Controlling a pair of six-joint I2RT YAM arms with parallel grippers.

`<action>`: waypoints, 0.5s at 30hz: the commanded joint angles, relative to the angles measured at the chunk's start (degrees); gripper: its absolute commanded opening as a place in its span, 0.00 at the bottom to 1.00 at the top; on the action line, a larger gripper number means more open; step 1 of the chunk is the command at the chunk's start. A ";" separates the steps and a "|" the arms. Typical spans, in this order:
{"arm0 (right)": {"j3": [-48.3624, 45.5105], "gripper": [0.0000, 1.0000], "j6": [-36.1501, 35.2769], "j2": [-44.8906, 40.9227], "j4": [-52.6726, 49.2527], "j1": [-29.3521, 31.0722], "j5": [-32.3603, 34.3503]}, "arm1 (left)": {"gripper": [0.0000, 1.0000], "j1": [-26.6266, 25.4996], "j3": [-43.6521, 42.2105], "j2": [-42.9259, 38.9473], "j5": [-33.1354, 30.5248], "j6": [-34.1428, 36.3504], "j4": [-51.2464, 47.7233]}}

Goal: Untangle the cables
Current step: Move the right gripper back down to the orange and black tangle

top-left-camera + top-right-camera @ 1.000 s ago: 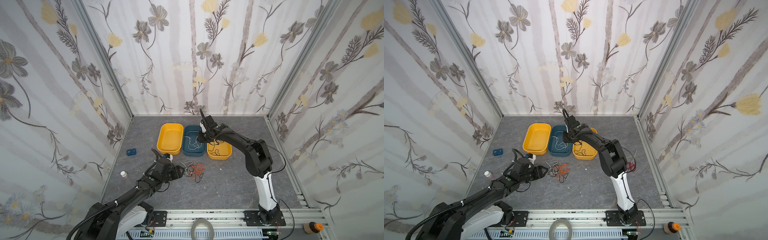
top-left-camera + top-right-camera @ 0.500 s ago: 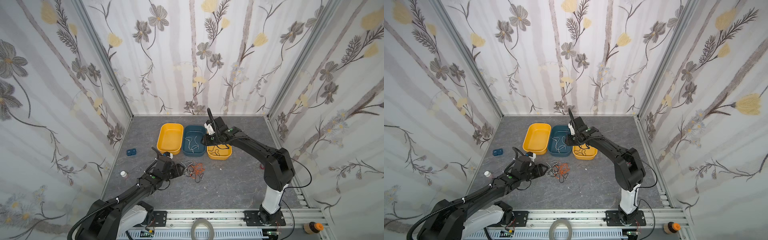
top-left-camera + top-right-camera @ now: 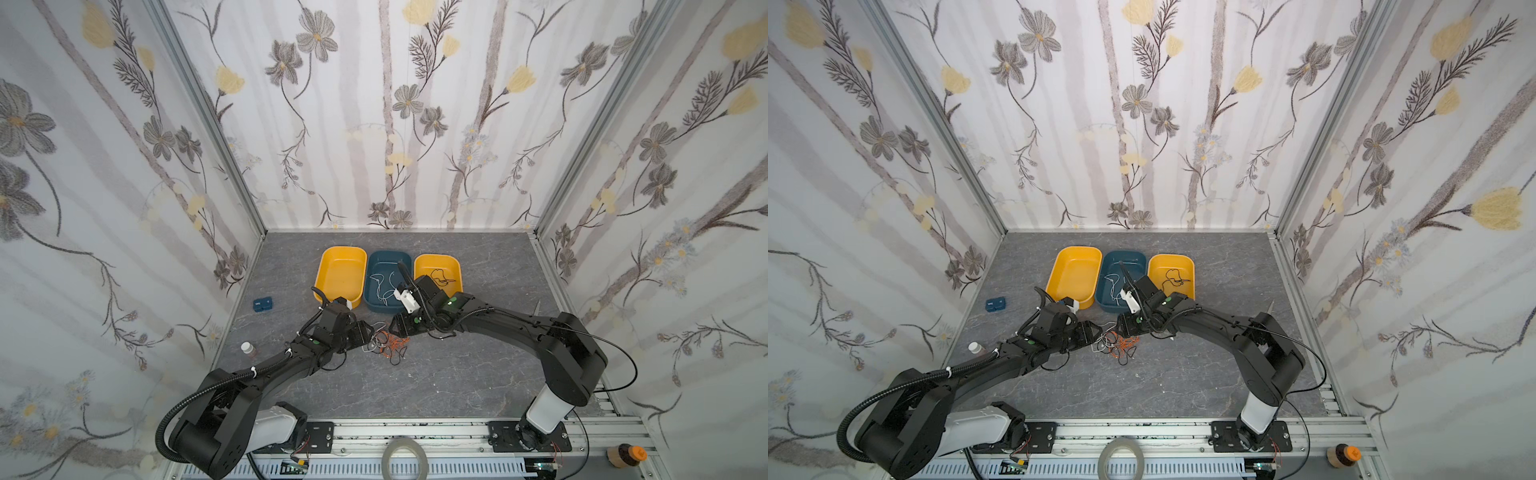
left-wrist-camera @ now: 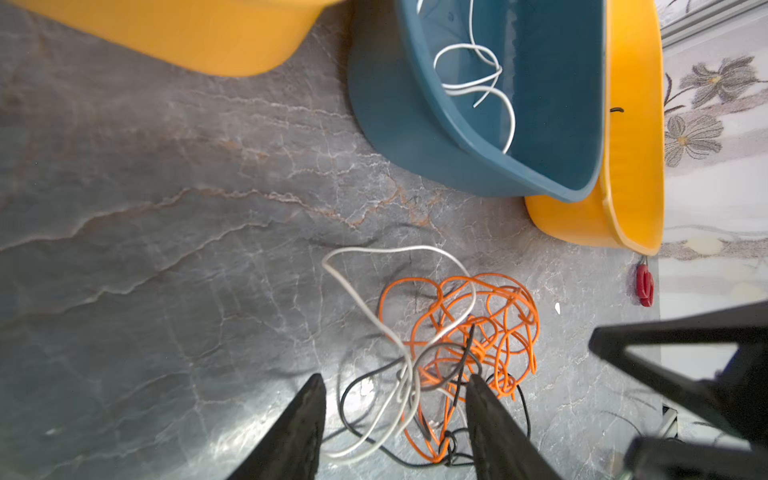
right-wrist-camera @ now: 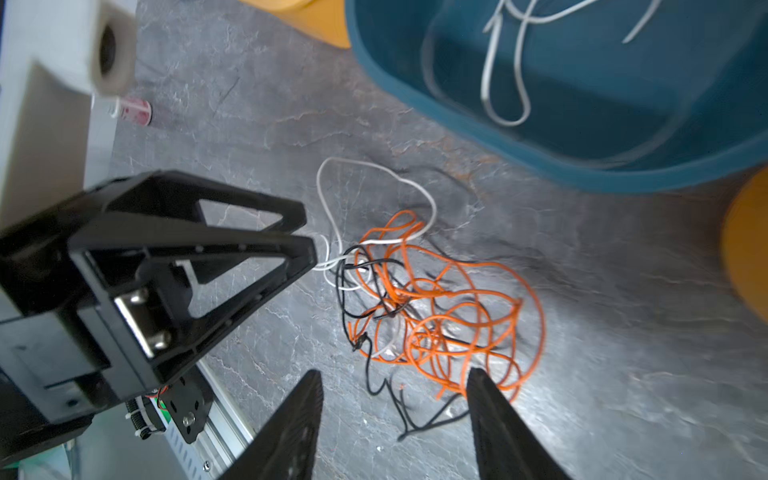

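Risk: orange, white & black strands are knotting at the core, so closing on several at once would prob. be dragging the whole cable tangle (image 4: pixel 457 340) or cinching it tighter. Left gripper (image 4: pixel 392 382) is sitting approx. half open, straddling white/black strands w/o pinching. The right gripper (image 5: pixel 392 376) is hovering half open, empty. Tangle is lying on the table (image 4: pixel 166 208) just before the blue tray (image 4: pixel 395 137), btwn both grippers. No strong long axis, though it's slightly stretching gripper-to-gripper, w/ the white loop (image 4: pixel 395 248) pointing trayward.
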 commanded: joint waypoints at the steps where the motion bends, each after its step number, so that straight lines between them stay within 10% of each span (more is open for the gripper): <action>1: -0.02 0.57 0.39 2.02 4.00 1.44 2.06 | 0.54 0.17 1.73 3.12 -1.38 0.31 2.87; 15: 1.39 0.51 1.24 10.41 6.54 3.70 9.08 | 0.24 1.13 5.14 13.67 -2.19 0.47 5.53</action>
